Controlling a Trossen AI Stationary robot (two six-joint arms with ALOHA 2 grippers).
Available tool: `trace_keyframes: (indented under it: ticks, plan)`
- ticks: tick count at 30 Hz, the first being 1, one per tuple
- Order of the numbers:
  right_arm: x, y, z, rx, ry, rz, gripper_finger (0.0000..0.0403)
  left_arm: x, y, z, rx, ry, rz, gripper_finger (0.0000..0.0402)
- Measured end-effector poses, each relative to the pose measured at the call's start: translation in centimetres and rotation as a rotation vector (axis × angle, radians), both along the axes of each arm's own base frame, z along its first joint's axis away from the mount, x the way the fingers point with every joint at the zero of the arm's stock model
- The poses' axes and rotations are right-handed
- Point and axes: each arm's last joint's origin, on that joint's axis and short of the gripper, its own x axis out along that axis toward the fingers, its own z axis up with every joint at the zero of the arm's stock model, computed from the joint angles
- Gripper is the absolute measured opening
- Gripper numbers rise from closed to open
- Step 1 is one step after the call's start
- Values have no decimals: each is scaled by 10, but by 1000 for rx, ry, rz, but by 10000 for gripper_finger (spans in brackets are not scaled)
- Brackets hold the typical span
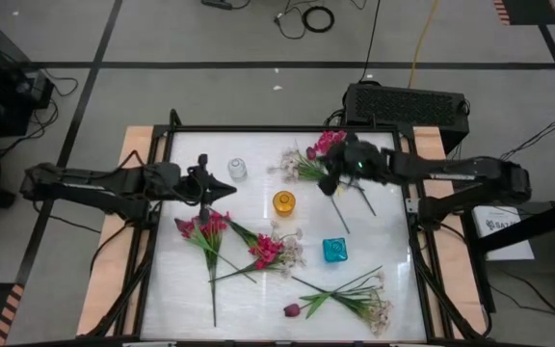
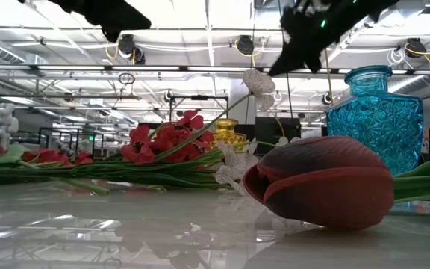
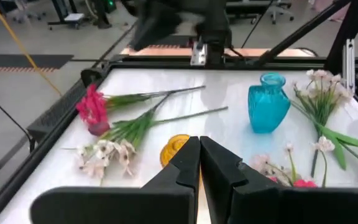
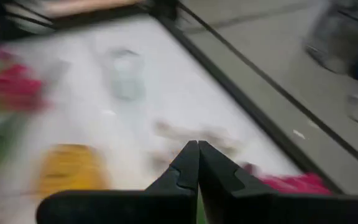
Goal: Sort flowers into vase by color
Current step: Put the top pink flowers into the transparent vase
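Note:
Flowers lie flat on the white table. A pink and white bunch (image 1: 306,159) lies far right, a pink bunch (image 1: 205,231) near left, and a pink and white bunch (image 1: 273,251) sits in the middle. A maroon tulip (image 1: 292,310) (image 2: 319,183) lies with white sprigs (image 1: 374,304) at the near edge. There are three vases: clear (image 1: 237,169), yellow (image 1: 284,202) and teal (image 1: 334,251). My right gripper (image 1: 331,183) (image 4: 197,144) is shut and hangs over the stems of the far-right bunch. My left gripper (image 1: 222,188) (image 3: 199,146) is shut, in the air beside the clear vase.
A black frame (image 1: 258,128) rims the table, with wooden strips (image 1: 133,145) at its left and right sides. A black box (image 1: 408,101) stands behind the far edge. Bare tabletop (image 1: 249,308) shows at the near left between the stems.

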Motion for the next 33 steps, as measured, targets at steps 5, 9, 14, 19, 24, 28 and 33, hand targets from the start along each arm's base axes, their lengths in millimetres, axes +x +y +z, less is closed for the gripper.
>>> trace_keyframes:
  ticks: [5,9,14,19,24,28,33]
  plan:
    - [-21,-43,-19,133,120,-213,0,3,0,2,-1,-34,0,20]
    - [-33,-46,-29,245,206,-283,10,4,0,4,0,-47,0,20]
    - [-36,-42,-43,298,257,-333,45,4,0,3,2,-41,-1,20]
    - [-37,-50,-68,327,316,-388,96,4,0,3,5,-41,-1,20]
    - [-32,-59,-86,360,373,-403,150,4,0,3,5,-41,-2,20]
    - [-27,-62,-96,382,391,-397,189,4,0,3,5,-39,-3,20]
    - [-22,-68,-107,385,398,-407,230,3,0,2,0,-29,-2,20]
